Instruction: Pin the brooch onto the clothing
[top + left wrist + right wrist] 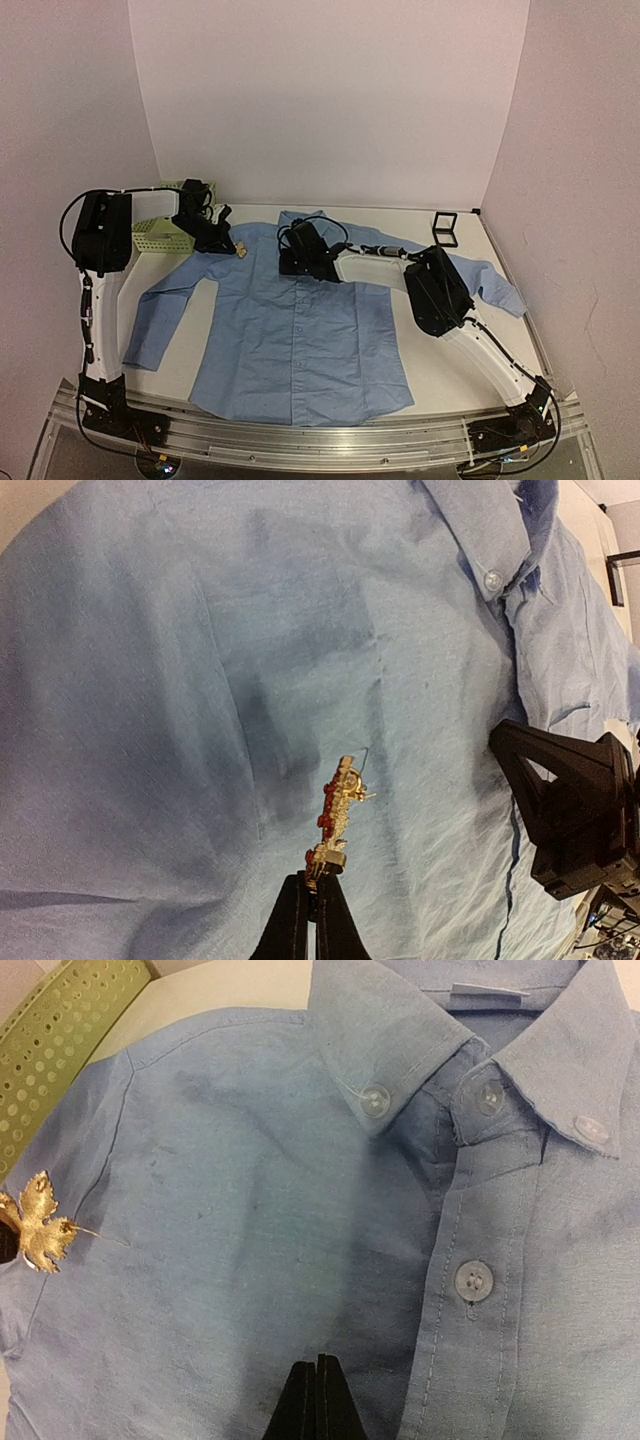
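The light blue shirt (300,330) lies flat, collar at the far side. My left gripper (315,885) is shut on the brooch (338,810), a gold leaf-shaped ornament with red parts, and holds it by its lower end just over the shirt's shoulder (250,680). Its thin pin sticks out toward the cloth. In the right wrist view the brooch (40,1225) shows at the left edge, over the shoulder seam. In the top view it (241,252) is a small speck. My right gripper (320,1368) is shut and empty, low over the shirt (250,1210) left of the button placket, below the collar (380,1040).
A pale green perforated basket (160,235) stands at the back left, just beyond the shirt's shoulder, and it shows in the right wrist view (60,1030) too. A small black square box (444,230) sits at the back right. The right gripper's body (570,820) is close to the brooch.
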`<state>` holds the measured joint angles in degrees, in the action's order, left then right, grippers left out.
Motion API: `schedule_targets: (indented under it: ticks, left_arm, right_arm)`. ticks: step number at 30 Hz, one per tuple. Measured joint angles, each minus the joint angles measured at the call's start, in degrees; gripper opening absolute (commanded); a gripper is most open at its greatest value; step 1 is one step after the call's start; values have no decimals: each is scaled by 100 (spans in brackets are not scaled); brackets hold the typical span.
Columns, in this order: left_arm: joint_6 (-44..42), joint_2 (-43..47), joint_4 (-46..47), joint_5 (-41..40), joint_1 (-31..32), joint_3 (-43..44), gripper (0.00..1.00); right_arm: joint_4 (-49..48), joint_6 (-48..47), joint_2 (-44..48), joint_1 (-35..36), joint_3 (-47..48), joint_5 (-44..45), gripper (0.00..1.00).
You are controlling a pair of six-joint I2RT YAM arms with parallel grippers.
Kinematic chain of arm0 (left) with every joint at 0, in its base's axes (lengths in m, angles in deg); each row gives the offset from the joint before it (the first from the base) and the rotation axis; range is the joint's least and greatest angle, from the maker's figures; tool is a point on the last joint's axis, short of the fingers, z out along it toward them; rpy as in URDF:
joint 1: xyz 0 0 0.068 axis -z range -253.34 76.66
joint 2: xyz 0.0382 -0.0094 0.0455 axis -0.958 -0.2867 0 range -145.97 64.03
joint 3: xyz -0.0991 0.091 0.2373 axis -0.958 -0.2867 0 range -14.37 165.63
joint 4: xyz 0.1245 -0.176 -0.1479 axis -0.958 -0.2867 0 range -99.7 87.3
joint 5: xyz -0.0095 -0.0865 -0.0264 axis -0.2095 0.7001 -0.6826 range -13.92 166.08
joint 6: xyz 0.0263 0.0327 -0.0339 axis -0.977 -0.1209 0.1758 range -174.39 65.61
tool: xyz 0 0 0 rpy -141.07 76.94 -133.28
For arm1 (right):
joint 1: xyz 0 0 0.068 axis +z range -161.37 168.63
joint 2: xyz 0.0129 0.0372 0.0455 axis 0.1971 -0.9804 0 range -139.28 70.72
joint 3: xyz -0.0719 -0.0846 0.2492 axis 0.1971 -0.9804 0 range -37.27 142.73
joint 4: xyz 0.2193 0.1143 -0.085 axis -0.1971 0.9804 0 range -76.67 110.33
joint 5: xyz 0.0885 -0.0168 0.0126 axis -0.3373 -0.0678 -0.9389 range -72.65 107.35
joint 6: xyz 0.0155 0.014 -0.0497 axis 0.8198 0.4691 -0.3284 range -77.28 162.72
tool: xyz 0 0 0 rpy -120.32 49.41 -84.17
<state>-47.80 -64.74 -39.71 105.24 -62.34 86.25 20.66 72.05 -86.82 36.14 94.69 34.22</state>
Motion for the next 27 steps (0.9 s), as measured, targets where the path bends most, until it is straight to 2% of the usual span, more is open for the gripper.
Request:
schedule_targets:
  ticks: [19, 27]
  left_arm:
    - [412, -282, 147, 608, -9, -82, 0]
    - [557, -376, 154, 800, -82, -82, 0]
  right_arm:
    - [-150, 797, 145, -116, -264, -718, 1]
    - [-154, 555, 216, -116, -275, -635, 34]
